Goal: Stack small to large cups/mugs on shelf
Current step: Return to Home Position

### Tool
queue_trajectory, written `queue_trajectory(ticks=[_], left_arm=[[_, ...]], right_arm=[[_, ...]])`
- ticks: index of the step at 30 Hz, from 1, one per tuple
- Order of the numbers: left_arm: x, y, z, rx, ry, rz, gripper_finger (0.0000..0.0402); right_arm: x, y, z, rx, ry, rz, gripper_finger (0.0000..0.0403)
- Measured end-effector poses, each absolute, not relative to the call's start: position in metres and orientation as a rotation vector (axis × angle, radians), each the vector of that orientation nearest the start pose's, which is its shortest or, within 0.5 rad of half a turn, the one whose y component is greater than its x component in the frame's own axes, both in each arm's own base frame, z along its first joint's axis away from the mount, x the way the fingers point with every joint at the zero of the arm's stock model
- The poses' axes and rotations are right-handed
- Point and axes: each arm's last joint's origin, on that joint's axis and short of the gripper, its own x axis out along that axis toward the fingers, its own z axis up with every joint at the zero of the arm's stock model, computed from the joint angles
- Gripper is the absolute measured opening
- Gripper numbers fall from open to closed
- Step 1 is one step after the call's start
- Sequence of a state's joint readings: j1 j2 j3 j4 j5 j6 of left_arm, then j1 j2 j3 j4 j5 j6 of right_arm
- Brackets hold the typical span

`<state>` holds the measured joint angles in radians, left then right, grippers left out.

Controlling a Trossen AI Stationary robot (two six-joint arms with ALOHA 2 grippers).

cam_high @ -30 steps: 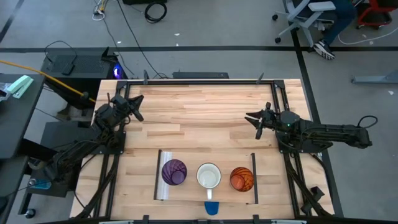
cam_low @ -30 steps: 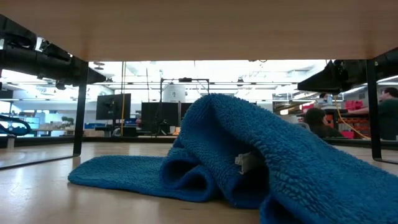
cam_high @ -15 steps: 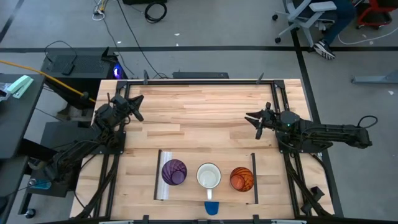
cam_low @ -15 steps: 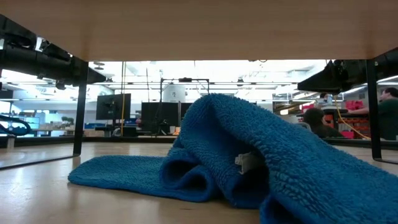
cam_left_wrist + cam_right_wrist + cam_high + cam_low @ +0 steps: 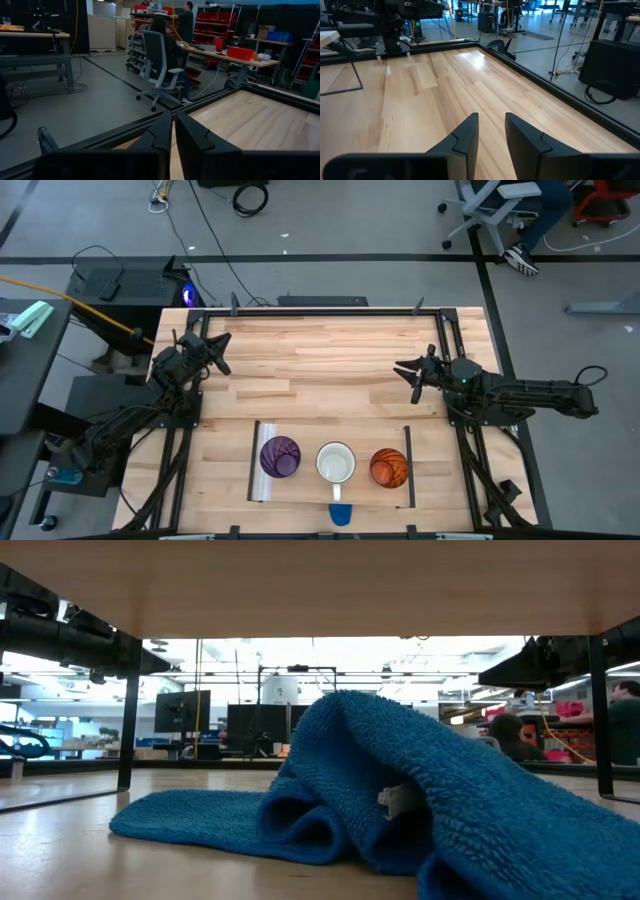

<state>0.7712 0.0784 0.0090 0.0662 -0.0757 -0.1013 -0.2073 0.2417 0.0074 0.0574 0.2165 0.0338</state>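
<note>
As three cups (image 5: 336, 464) stood on the shelf (image 5: 308, 486), far from the fingers (image 5: 465, 135), the stacking was still pending: left gripper (image 5: 218, 350) closed, right gripper (image 5: 410, 372) parted.

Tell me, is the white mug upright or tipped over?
Upright. Seen from above, the mug shows its round open mouth facing up, standing on the shelf between the purple cup and the orange cup.

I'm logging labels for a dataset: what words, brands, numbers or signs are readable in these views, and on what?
None can be read.
White tag on the crumpled blue terry towel: too small to read.
Translucent purple tumbler, white handled mug and translucent orange tumbler on the pale wooden shelf board: no print shows.
</note>
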Motion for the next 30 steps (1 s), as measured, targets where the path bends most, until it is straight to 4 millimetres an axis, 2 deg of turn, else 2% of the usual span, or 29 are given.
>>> queue_trajectory(ticks=[11, 21, 30], left_arm=[[0.0716, 0.0727, 0.1667, -0.096, -0.04, 0.846, 0.0039], [0.0716, 0.0726, 0.1667, -0.096, -0.04, 0.846, 0.0028], [0.0716, 0.0727, 0.1667, -0.096, -0.039, 0.846, 0.004]], right_arm=[[0.1068, -0.0288, 0.1513, 0.032, 0.171, -0.426, 0.0103], [0.1068, -0.0288, 0.1513, 0.032, 0.171, -0.426, 0.0103], [0.1068, -0.0288, 0.1513, 0.032, 0.171, -0.426, 0.0103]])
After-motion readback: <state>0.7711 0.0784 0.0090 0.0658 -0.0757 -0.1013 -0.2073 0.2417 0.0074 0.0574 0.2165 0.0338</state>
